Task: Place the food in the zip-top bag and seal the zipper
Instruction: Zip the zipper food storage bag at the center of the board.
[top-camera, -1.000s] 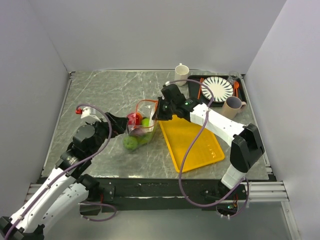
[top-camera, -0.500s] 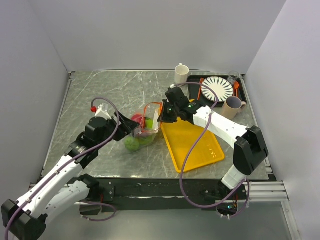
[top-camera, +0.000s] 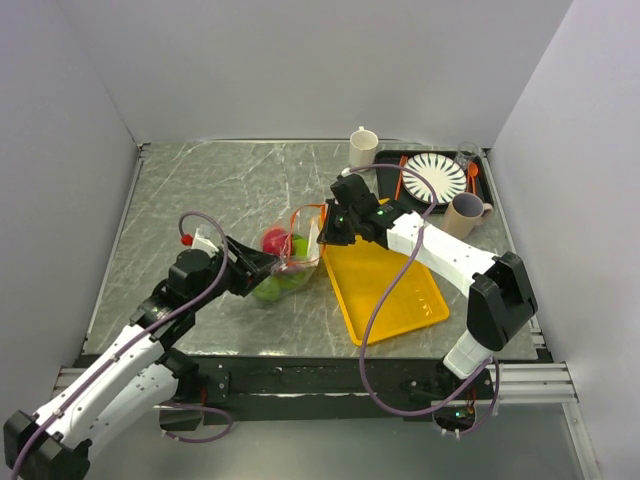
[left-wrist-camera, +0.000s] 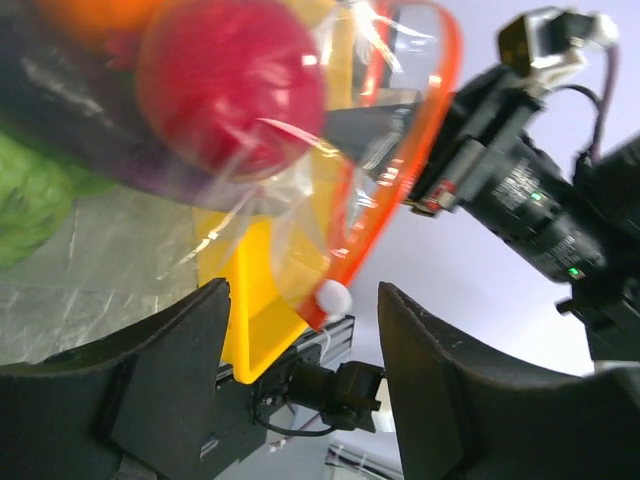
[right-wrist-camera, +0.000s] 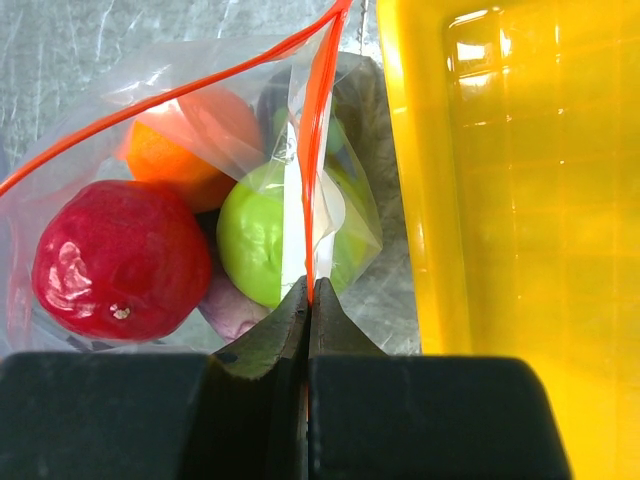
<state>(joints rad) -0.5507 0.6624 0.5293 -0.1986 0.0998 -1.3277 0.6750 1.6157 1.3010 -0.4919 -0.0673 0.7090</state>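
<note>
The clear zip-top bag (top-camera: 285, 262) lies mid-table, left of the yellow tray, with the food inside. In the right wrist view I see a red fruit (right-wrist-camera: 120, 260), an orange one (right-wrist-camera: 175, 150), a green one (right-wrist-camera: 255, 235) and a purple one (right-wrist-camera: 232, 305). My right gripper (right-wrist-camera: 309, 292) is shut on the orange-red zipper (right-wrist-camera: 315, 150) at the bag's far right corner (top-camera: 325, 230). My left gripper (left-wrist-camera: 300, 300) is open at the bag's near-left side (top-camera: 274, 264). The zipper's end with its white slider (left-wrist-camera: 331, 297) sits between its fingers, untouched. The bag's mouth gapes open.
A yellow tray (top-camera: 385, 290) lies right of the bag, close beside my right gripper. At the back right stand a white cup (top-camera: 363, 147), a striped plate (top-camera: 437, 178) on a black tray, an orange spoon (top-camera: 472, 172) and a tan mug (top-camera: 465, 212).
My left arm has swung in from the left and brought its open gripper up to the bag's zipper end. My right gripper has shifted slightly right, still pinching the zipper.
</note>
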